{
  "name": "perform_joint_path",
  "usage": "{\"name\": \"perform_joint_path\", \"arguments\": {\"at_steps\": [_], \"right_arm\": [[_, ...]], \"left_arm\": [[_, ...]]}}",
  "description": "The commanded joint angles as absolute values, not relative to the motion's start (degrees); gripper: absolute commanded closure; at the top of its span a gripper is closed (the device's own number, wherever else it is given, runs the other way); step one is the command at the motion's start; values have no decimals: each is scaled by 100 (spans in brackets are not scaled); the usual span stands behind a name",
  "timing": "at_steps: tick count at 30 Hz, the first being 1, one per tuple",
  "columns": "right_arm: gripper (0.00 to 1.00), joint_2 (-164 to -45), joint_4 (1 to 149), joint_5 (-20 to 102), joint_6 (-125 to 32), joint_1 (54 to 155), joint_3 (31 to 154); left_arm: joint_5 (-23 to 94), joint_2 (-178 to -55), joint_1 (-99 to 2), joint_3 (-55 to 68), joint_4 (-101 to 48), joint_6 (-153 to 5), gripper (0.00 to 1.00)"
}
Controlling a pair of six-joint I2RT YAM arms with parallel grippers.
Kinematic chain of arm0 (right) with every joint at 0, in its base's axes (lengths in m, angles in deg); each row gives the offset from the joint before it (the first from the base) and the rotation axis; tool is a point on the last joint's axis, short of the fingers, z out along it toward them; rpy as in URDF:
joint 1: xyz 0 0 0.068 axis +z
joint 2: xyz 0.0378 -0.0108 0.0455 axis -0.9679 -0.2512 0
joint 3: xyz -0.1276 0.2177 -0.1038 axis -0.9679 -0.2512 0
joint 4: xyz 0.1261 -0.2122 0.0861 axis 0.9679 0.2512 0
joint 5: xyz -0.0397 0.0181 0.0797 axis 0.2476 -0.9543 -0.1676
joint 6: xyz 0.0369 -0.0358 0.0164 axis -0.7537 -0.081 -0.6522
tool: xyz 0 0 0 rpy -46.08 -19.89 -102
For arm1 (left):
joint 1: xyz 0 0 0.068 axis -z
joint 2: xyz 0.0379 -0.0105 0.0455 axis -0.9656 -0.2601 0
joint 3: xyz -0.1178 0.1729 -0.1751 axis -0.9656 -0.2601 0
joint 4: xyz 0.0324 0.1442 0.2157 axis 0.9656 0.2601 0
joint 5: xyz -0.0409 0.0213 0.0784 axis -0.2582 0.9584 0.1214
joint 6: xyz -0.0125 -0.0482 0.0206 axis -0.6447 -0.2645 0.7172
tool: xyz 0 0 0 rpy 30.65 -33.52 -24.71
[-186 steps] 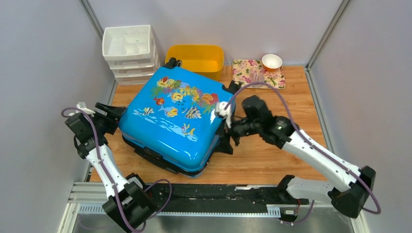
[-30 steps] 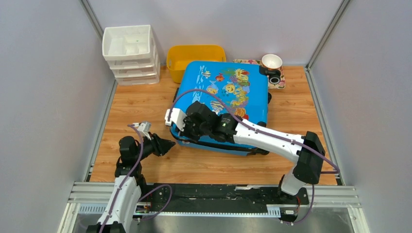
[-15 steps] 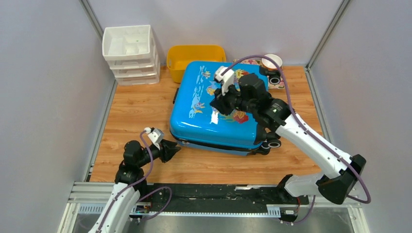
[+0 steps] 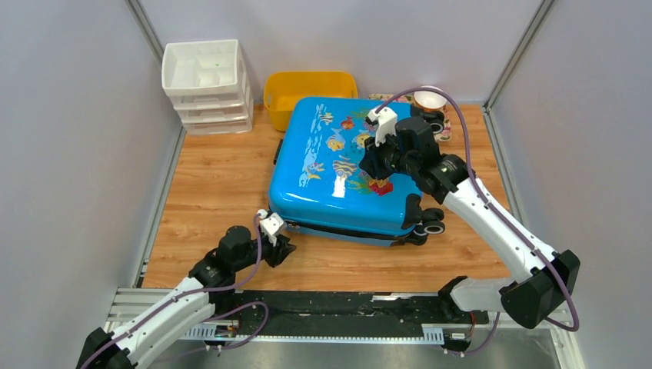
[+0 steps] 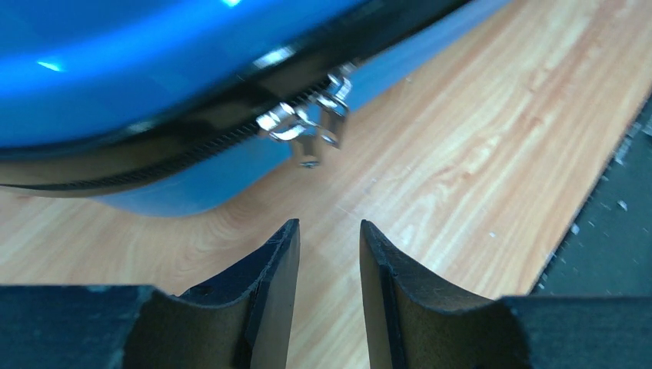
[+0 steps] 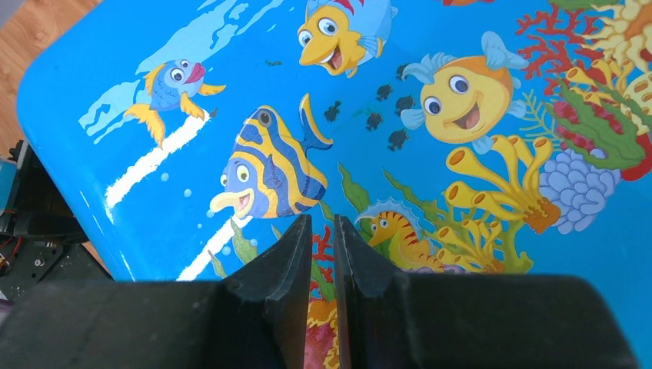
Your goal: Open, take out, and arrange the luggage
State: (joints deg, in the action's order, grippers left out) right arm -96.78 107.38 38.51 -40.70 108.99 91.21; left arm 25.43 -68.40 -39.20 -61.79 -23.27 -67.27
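The left hand (image 5: 329, 231) is open, with a clear gap between its two fingers and only bare wood showing through it. It sits low over the bench (image 4: 215, 177) at the suitcase's near left corner, close to the shell but apart from it. In the left wrist view the metal zipper pulls (image 5: 307, 127) hang from the black seam just above the fingertips. That view cuts the suitcase (image 5: 154, 46) off at the top and left, so only a band of blue shell and zipper shows.

The right hand (image 6: 323, 223) hangs over the lid with its fingers drawn nearly together, a thin slit between them and nothing held. Whether the tips touch the glossy surface cannot be told. In the top view this hand (image 4: 370, 165) covers part of the fish print.

The suitcase (image 4: 338, 177) lies flat and zipped shut in the middle of the bench, toward the right, with its black wheels (image 4: 430, 223) at the lower right corner. Its far edge comes up to the yellow tub (image 4: 307, 88) and hides the tub's front foot. A bowl (image 4: 430, 98) at the upper right is partly screened by the right arm's cable.

A white drawer unit (image 4: 206, 84) fills the upper left corner. Wide bare wood lies left of the suitcase, with a narrower strip along its right side and another in front.
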Motion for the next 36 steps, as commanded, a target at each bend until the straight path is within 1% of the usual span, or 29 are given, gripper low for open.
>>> {"name": "perform_joint_path", "arguments": {"at_steps": [1, 4, 17, 28, 32, 36], "right_arm": [[79, -9444, 10658, 3803, -4208, 10815, 9104], [79, -9444, 10658, 3786, -4234, 10771, 9087], [78, -9461, 10649, 3812, -4190, 10595, 8859], [77, -9479, 10649, 3751, -4225, 10446, 8788], [77, -9453, 10622, 3715, -4278, 10402, 8718], [77, -9418, 10622, 3680, -4304, 10340, 8665]], "left_arm": [[4047, -7020, -3608, -5723, -2648, -6772, 57], [4365, -7073, -3511, -5583, -2578, -6869, 57], [4347, -6819, -3257, -5477, -2657, -7089, 55], [4892, -7152, -2861, -5108, -2630, -7089, 53], [5059, -7345, -2852, -5055, -2701, -7124, 58], [5305, -7425, -2861, -4959, -2710, -7194, 59]]}}
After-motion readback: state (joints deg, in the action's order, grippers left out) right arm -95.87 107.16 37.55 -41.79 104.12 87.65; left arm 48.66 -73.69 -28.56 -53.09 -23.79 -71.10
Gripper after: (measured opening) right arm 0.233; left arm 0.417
